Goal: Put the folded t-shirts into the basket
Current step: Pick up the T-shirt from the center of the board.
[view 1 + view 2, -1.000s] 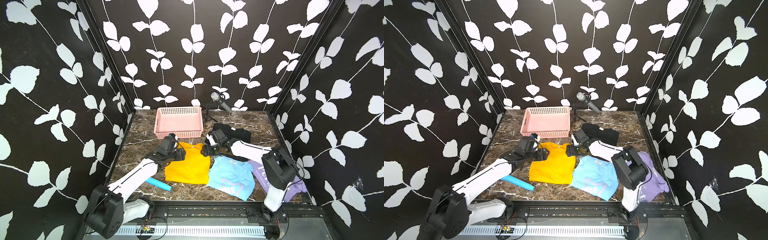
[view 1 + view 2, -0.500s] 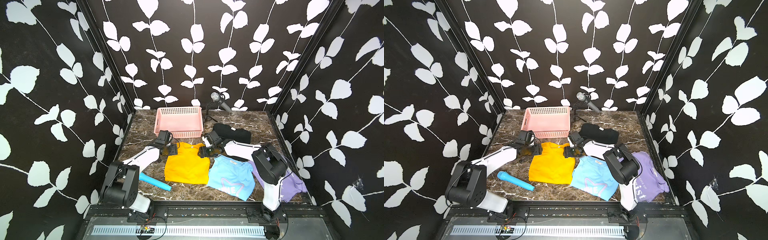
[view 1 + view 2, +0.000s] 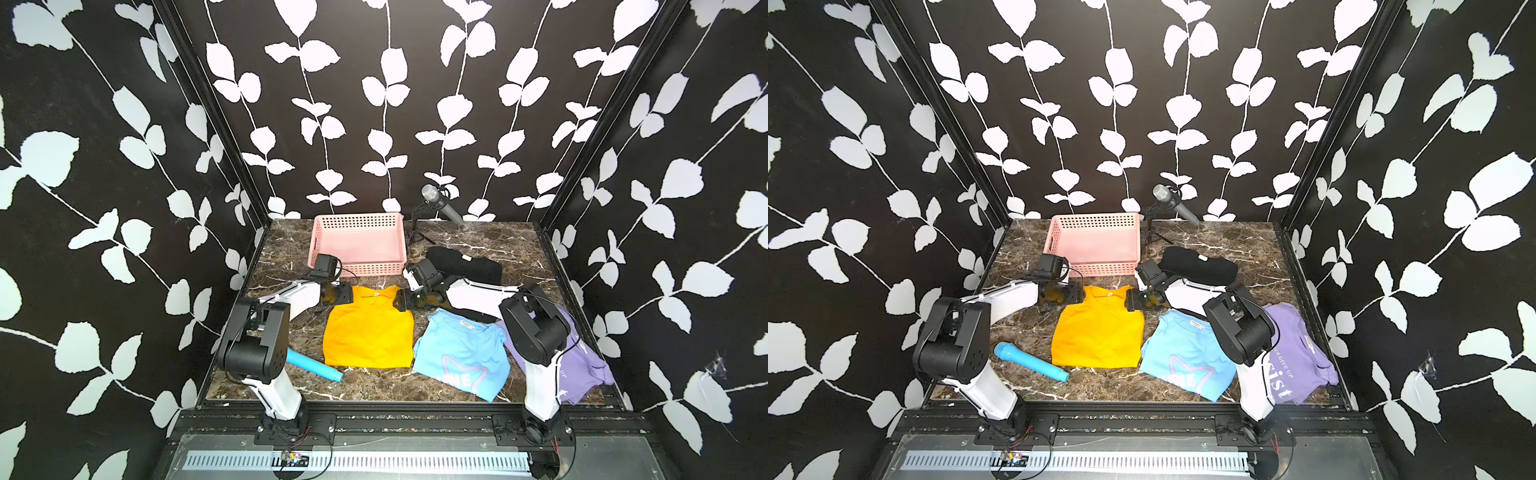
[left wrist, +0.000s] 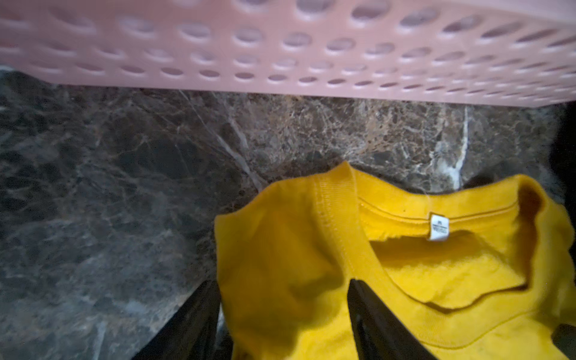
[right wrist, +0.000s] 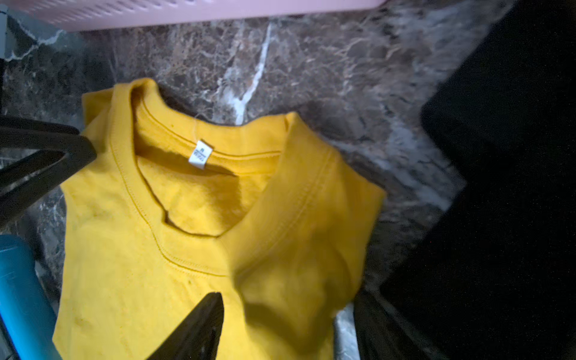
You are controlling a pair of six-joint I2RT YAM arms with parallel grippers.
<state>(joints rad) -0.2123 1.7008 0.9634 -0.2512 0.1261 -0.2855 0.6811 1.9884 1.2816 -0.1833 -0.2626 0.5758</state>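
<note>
Four shirts lie out, basket (image 3: 359, 268) empty; both grippers flank the yellow shirt (image 3: 368, 328).

Yellow shirt lies flat on the marble table (image 3: 286, 257), collar toward the basket's perforated pink wall, just short of it; blue shirt (image 3: 461, 357) beside it, black shirt (image 3: 465, 266) and lavender shirt (image 3: 582, 365) off to the right. Left gripper (image 4: 282, 286) and right gripper (image 5: 288, 299) each stand with jaws apart, straddling a shoulder corner, one finger over the cloth and one off its edge; nothing is pinched yet. Looks like knit cotton, ribbed collar, fleecy inside: light, limp, not slippery, likely to sag and unfold if lifted by one point. Best taken at both shoulders together, catching all folded layers, and kept taut. A smooth blue tube (image 3: 313, 365) lies beside its hem.
</note>
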